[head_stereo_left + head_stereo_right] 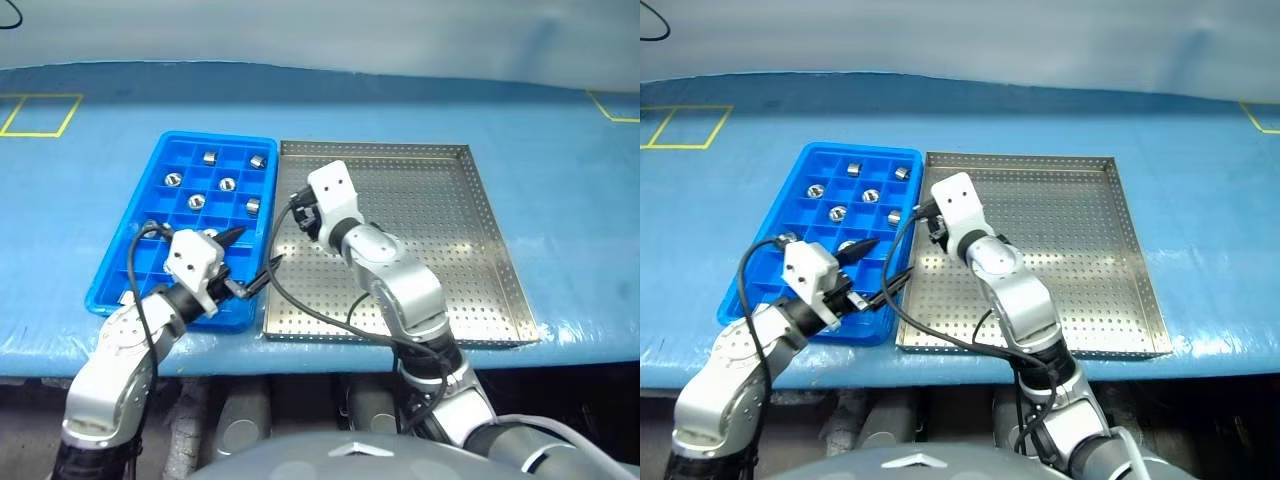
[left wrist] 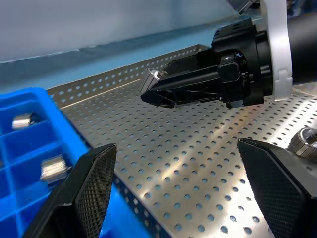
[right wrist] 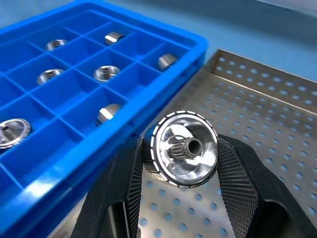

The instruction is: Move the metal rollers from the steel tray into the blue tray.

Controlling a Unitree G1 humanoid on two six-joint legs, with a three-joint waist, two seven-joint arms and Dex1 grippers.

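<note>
The job was well along: several rollers (image 3: pixel 106 73) already sat in separate compartments of the blue tray (image 1: pixel 160 170), about seven by the head views, with many compartments nearer the robot not yet filled. One more roller (image 3: pixel 184 148) was clamped between the fingers of the right gripper (image 3: pixel 184 151), its hollow centre facing the wrist camera, held above the steel tray (image 1: pixel 490 230) just beside the rim it shares with the blue tray. So that piece was lifted but not yet placed. The steel tray looked almost bare in the head views; the left wrist view showed one further roller (image 2: pixel 304 141) lying on the perforated sheet, so at least that one was left to fetch, and I could not tell whether the arm hid more. The left gripper (image 1: pixel 243 262) hung with its fingers wide apart and nothing between them, over the near right corner of the blue tray and pointing toward the steel tray, close to the right gripper. It and its cable (image 1: pixel 300 305) seemed the likeliest obstacle to a placement in the near compartments. Both trays rested on a blue tabletop (image 1: pixel 560 150) with yellow markings (image 1: pixel 40 115) at the far corners.
</note>
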